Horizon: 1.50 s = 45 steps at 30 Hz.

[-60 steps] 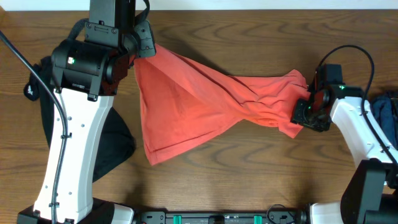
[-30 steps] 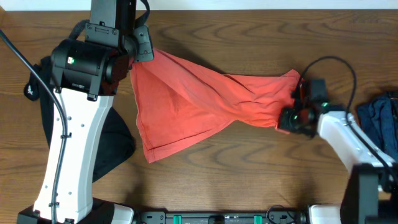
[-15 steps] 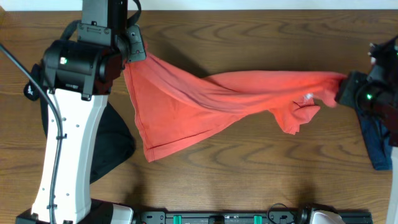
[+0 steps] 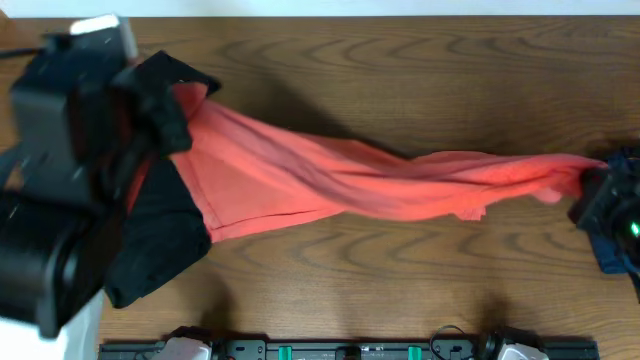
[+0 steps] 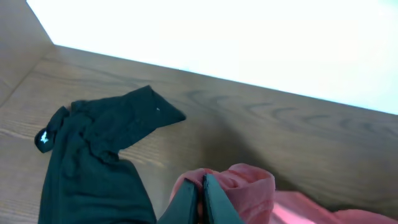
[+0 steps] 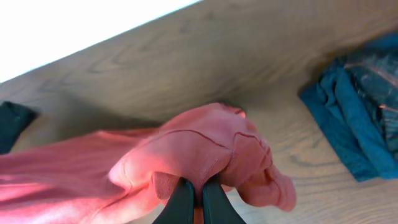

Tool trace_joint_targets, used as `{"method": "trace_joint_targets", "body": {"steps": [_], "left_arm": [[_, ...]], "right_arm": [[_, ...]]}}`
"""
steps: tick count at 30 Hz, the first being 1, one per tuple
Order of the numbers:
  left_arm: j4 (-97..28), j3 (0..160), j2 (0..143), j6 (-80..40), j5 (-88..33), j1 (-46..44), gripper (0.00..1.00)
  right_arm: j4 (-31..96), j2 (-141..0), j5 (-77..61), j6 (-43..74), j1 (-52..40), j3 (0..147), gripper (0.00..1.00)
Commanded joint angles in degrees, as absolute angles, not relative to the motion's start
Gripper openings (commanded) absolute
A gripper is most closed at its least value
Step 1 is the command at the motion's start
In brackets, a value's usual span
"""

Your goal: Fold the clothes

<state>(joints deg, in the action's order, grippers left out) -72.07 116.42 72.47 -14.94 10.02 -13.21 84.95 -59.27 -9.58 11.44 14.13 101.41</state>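
**Red garment stretched between two closed grips above the tabletop**

Left jaws: pressed together on a bunched corner of the red garment (image 5: 245, 186), the fabric bulging round the closed tips in the left wrist view. Right jaws: likewise pinched shut on a thick wad of the same cloth at its opposite end, with folds spilling to either side in the right wrist view. The two grips stand well apart, the left arm (image 4: 60, 200) at one edge of the overhead view and the right arm (image 4: 612, 215) at the other. The garment therefore spans nearly the whole tabletop (image 4: 400, 70) as one long band. This pull probably serves to lift the garment off the tabletop.

The cloth is coral-red and soft. It is broad at the left, where a straight hem shows, and it narrows rightward into twisted lengthwise creases. A shadow beside it suggests that much of it hangs clear of the wood. A black garment (image 4: 160, 245) lies under the left arm, and a blue garment (image 6: 360, 118) lies beside the right grip.
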Motion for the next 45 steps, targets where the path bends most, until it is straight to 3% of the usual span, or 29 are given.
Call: {"method": "trace_joint_targets", "body": {"steps": [1,7,15,23,28,33,39,45], "left_arm": [[-74.0,117.7,70.7,-13.9,6.8,-12.9,0.06],[-76.2,118.0,70.6,-13.9,6.7,-12.9,0.06],[-68.7,118.0,87.5,-11.8,6.4,-12.9,0.06],[-41.4,118.7,106.8,-11.1,6.5,-10.0,0.06],[-24.5,123.0,108.1,-8.6,6.9,-8.5,0.06],[-18.6,137.8,108.0,-5.2,6.9,-8.4,0.06],[-23.0,146.1,107.8,-4.9,5.0,-8.4,0.06],[-44.7,144.2,108.4,-5.0,3.4,-8.4,0.06]], "right_arm": [[87.9,-59.7,-10.6,8.5,14.7,106.1,0.01],[90.2,-63.9,-11.4,5.4,14.7,108.7,0.01],[78.6,-82.5,-18.7,1.2,14.5,108.8,0.01],[52.9,-102.2,-20.8,0.1,11.2,116.2,0.01],[43.3,-107.3,-17.1,1.3,7.9,130.1,0.01],[39.9,-107.4,-11.5,2.1,7.9,144.8,0.01],[42.4,-107.4,-13.6,1.5,10.4,152.6,0.01],[55.2,-109.8,-17.7,-3.8,9.8,149.9,0.01]]}}
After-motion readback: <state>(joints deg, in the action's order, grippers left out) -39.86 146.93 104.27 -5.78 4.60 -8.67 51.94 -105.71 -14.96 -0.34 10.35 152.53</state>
